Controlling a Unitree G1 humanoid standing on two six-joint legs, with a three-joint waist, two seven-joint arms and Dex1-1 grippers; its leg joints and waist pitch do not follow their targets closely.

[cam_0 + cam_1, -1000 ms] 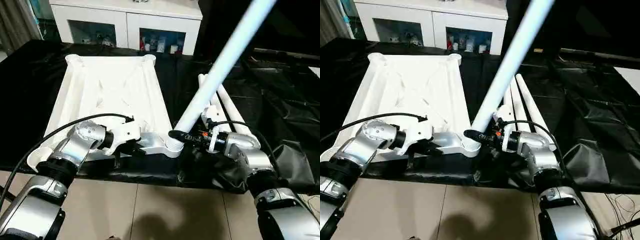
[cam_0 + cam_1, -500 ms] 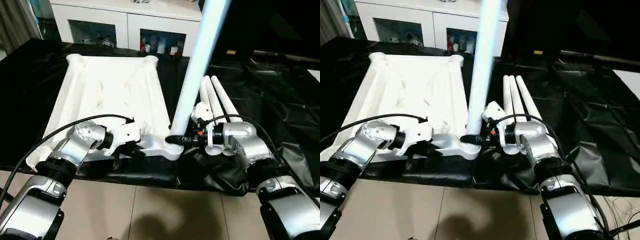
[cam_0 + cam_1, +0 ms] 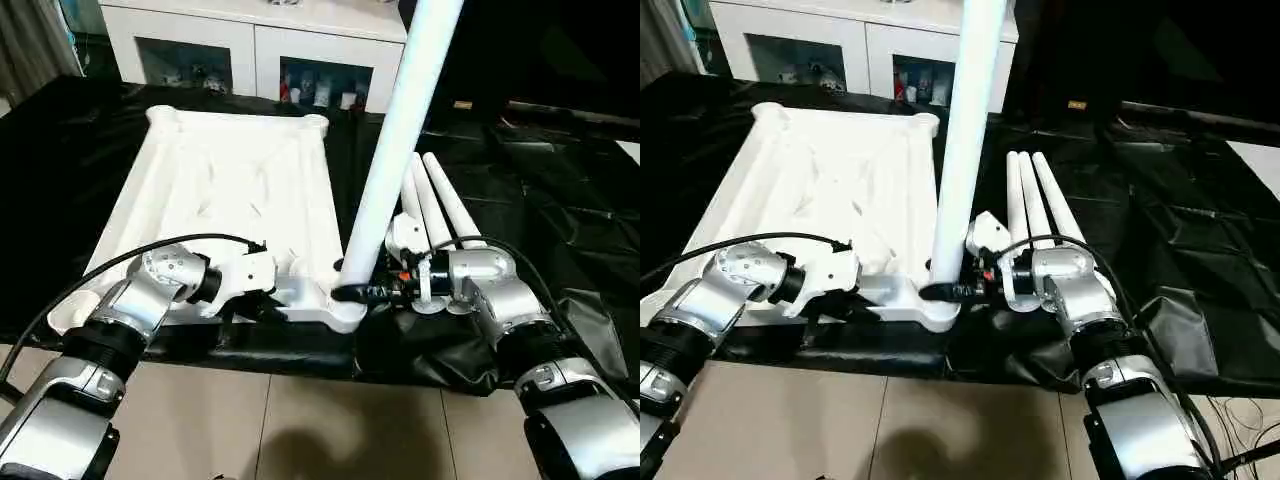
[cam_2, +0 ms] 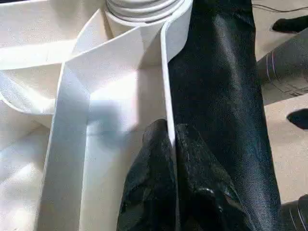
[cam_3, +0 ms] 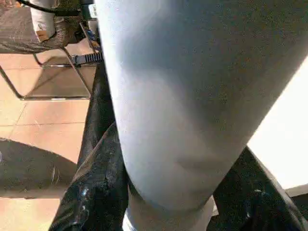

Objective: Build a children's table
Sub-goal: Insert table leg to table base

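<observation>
**Leg upright in the near right socket**

Your top (image 3: pixel 230 190) lies underside up on the black sheet (image 3: pixel 560 200), ribs showing, with a round socket at each corner. Your right gripper (image 3: pixel 352 292) is clamped around the base of one leg (image 3: pixel 395 140), its two black fingers (image 5: pixel 94 192) on either side of the tube. That leg stands nearly upright, tilted slightly, its lower end at the socket (image 3: pixel 345 300) in the top's near right corner; you cannot tell how deep it sits.

Your left gripper (image 4: pixel 171 144) is pinched on the top's near edge wall, one finger inside the rim and one outside, just beside that same socket. Its jaws are almost closed, with only the thin wall between them.

Three spare legs (image 3: pixel 1035 200) lie side by side on the sheet, just right of the top and behind your right wrist. A white cabinet (image 3: pixel 250 45) with glass doors stands beyond the far end of the top.
</observation>
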